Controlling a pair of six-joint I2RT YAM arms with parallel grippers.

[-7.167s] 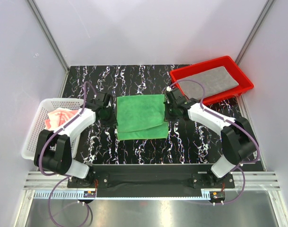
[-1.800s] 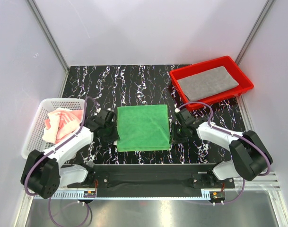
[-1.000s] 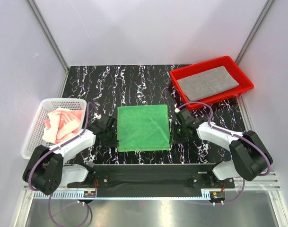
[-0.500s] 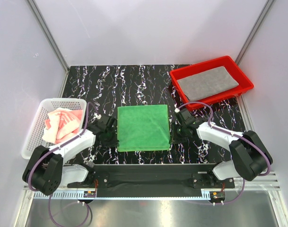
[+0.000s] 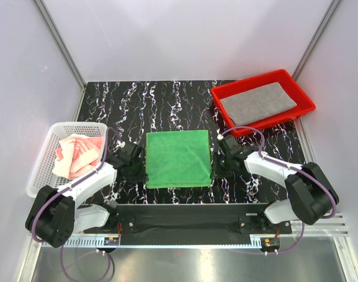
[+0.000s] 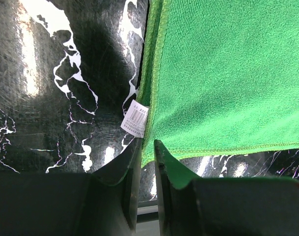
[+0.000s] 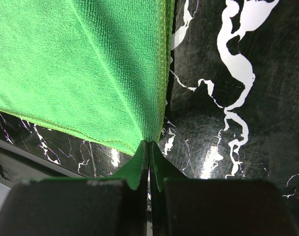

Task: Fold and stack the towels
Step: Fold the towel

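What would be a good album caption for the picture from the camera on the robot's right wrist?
Right gripper pinching the edge of the green towel, spread on the black marbled table.

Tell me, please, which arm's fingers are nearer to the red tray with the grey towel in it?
Right. The right gripper sits at the green towel's right edge, below the red tray; the left gripper is at the towel's left edge, beside the white basket.
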